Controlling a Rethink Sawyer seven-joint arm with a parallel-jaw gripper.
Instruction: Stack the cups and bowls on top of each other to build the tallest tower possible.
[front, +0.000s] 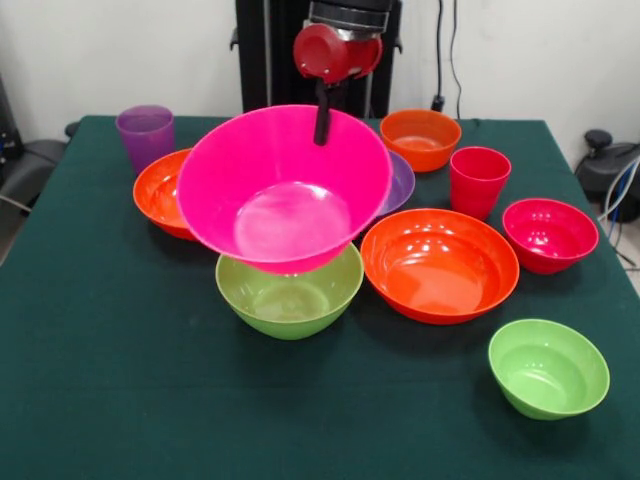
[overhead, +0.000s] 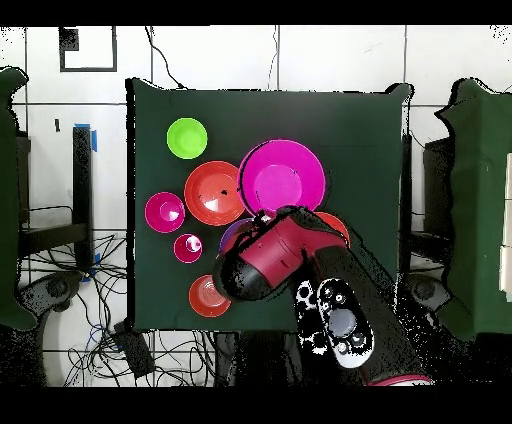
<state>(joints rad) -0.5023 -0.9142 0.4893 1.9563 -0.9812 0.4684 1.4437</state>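
Note:
My gripper (front: 322, 122) is shut on the far rim of the wide hot pink bowl (front: 283, 190), which tilts toward the camera, its base just over or in the larger lime green bowl (front: 290, 295); I cannot tell if they touch. On the cloth around it are a large orange bowl (front: 440, 262), a red-pink bowl (front: 550, 233), a small lime green bowl (front: 548, 366), a red-pink cup (front: 478, 180), a small orange bowl (front: 420, 138), a purple bowl (front: 400, 182) partly hidden, another orange bowl (front: 158, 192) and a purple cup (front: 145, 135). From overhead the arm (overhead: 270, 255) hides the gripper beside the pink bowl (overhead: 283, 178).
The table wears a dark green cloth (front: 120, 380). The robot's black pedestal (front: 270, 60) stands at the far edge. Chairs and cables sit off the table's sides.

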